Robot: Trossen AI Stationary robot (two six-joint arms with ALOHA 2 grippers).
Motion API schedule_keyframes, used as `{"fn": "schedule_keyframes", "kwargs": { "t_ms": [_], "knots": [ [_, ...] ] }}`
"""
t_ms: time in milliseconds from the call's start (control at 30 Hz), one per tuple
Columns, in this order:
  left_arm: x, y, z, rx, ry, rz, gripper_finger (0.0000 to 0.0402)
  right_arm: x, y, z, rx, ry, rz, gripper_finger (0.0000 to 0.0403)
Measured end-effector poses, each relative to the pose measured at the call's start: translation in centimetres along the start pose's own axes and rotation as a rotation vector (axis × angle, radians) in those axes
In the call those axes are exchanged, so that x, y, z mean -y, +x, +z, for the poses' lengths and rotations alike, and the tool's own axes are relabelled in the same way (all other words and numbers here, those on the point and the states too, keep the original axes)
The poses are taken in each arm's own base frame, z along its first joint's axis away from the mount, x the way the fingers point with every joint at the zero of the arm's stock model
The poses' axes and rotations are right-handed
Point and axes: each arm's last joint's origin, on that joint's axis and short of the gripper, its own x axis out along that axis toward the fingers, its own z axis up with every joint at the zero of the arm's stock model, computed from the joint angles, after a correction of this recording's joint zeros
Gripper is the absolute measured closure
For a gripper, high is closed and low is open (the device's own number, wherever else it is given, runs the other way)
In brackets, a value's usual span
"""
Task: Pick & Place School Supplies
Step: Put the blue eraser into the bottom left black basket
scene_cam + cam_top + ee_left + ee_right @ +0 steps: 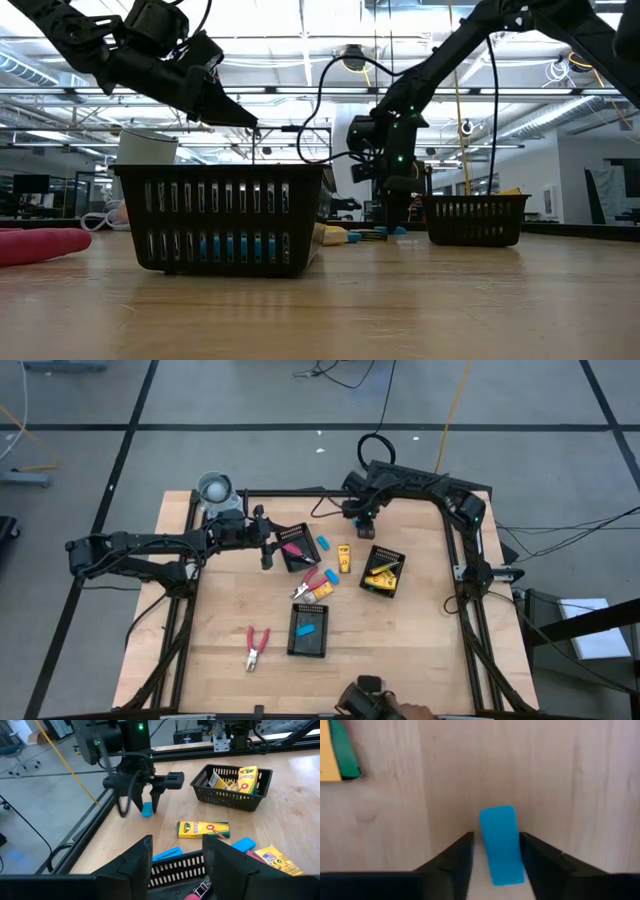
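Observation:
A light-blue oblong piece [501,845] lies flat on the wood near the table's far edge. My right gripper [496,837] points down over it, open, one finger on each long side; it also shows in the left wrist view [140,810] and the high view [365,532]. My left gripper [268,550] hovers open and holds nothing at the left rim of the far-left black tray [297,548], which holds a red-handled tool. Another red-handled tool [257,647] lies near the front left. A yellow box [344,558] lies between the far trays. My right gripper comes from above with a finger along each long side of the light-blue piece [487,827], which rests flat on the table. A sliver of wood shows between one finger [462,852] and the piece. Whether the other finger [535,855] touches it I cannot tell.
A black tray [383,570] with yellow boxes stands right of my right gripper, and another [309,630] with a blue piece stands at the near middle. A red-handled tool [310,582] and a yellow box [322,591] lie mid-table. A grey-white cup [215,487] stands far left. A person's hand [415,712] shows at the near edge.

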Motion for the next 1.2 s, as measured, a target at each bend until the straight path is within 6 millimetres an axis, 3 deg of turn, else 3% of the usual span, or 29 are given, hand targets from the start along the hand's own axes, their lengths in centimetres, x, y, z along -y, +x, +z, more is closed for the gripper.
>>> {"fn": "schedule_keyframes", "kwargs": {
  "t_ms": [167, 567, 833, 1033, 1200],
  "knots": [
    [0.0, 0.0, 0.0, 0.000, -0.001, 0.000, 0.0225, -0.8, 0.1, 0.5, -0.029, -0.056, -0.030, 0.0346],
    [0.0, 0.0, 0.0, 0.000, -0.004, 0.000, 0.0225, -1.0, -0.6, 0.7, -0.037, -0.072, -0.075, 0.0349],
    [0.0, 0.0, 0.0, 0.001, -0.007, 0.000, 0.0225, -1.4, -4.7, 1.3, 0.037, -0.068, -0.192, 0.0349],
    [0.0, 0.0, 0.0, 0.001, -0.007, 0.001, 0.0225, -4.1, -7.3, 2.5, 0.109, -0.090, -0.192, 0.0350],
    [0.0, 0.0, 0.0, 0.001, -0.007, 0.002, 0.0225, -9.2, -8.9, 4.4, 0.158, -0.176, -0.161, 0.0350]
  ]
}}
